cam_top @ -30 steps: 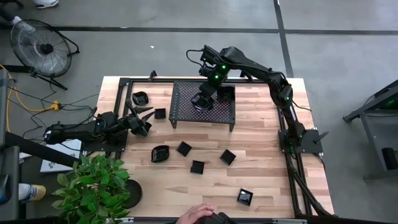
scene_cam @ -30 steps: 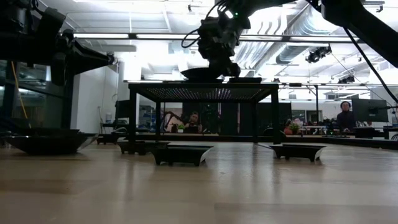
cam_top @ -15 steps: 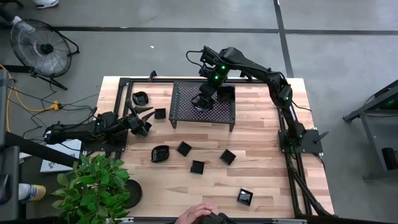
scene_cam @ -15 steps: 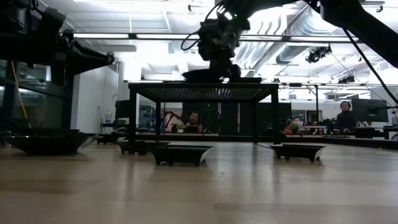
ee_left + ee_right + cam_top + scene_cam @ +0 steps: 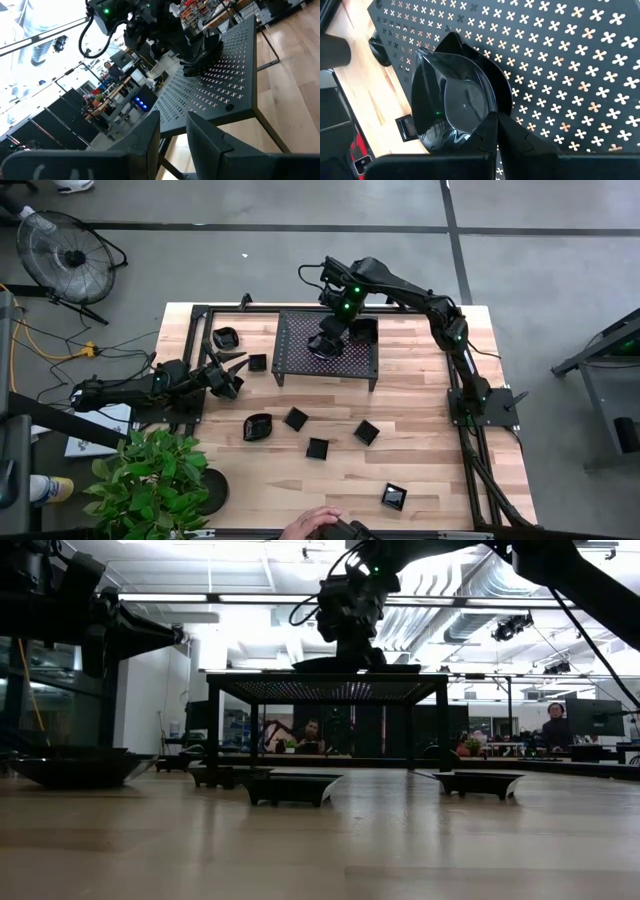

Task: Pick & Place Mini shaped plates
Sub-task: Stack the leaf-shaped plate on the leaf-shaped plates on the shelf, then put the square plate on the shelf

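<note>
Right end effector is seen over the mesh rack in the upper centre of the high view; fingers are closed down to a thin slit, pinched on the rim of a round scalloped plate; from the right wrist view the plate looks to sit on the rack's perforated top, though contact underneath cannot be confirmed; in the low view the same plate is seen level with the rack top, under the end effector.

Left end effector is parked at the left edge of the desk, mid-left of the high view, beside a small square plate; fingers are set apart with a narrow gap; nothing is held.

Other plates are spread over the desk in the high view: a round one upper left of the rack; a square one on the rack's right rear part; a round one and square ones in the centre; one more square plate lower right of centre.

A potted plant is at lower left; a person's hand shows at the bottom edge.
</note>
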You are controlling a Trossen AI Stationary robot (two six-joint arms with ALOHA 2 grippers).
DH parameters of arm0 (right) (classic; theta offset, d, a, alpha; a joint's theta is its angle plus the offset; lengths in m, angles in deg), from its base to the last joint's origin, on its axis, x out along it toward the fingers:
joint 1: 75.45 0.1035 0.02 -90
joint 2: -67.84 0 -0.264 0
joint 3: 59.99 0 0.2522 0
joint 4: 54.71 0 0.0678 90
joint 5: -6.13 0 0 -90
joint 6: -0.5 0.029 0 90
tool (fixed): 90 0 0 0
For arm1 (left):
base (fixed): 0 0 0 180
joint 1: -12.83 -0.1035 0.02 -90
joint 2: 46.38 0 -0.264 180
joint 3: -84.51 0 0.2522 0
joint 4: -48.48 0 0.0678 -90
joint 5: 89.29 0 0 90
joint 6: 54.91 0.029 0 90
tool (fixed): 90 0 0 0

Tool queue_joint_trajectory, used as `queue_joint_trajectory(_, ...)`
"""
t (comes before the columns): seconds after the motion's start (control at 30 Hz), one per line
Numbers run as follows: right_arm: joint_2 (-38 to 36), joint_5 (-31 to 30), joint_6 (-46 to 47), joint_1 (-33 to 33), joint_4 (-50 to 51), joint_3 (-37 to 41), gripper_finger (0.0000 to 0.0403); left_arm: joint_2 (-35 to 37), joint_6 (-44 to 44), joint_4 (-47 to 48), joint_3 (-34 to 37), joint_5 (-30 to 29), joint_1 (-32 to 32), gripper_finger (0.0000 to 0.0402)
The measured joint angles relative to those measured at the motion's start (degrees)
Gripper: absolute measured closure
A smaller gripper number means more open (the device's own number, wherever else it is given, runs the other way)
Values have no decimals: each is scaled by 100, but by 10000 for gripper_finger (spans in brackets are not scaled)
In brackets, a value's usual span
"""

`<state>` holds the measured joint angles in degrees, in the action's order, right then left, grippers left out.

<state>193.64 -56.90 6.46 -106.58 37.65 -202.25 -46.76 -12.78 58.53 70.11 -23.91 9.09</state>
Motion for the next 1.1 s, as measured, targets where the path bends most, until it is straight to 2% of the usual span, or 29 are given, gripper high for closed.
queue_joint_trajectory(0.23, 0, -1, 46, 0, 3, 0, 396, -2, 2, 0, 0, 0, 2, 309)
queue_joint_trajectory(0.7, 0, -1, 58, -6, 3, 0, 318, 0, 0, 0, 0, -2, 2, 309)
queue_joint_trajectory(1.1, -31, -6, 4, -39, 3, 0, 297, -1, 2, 0, 0, -2, 1, 309)
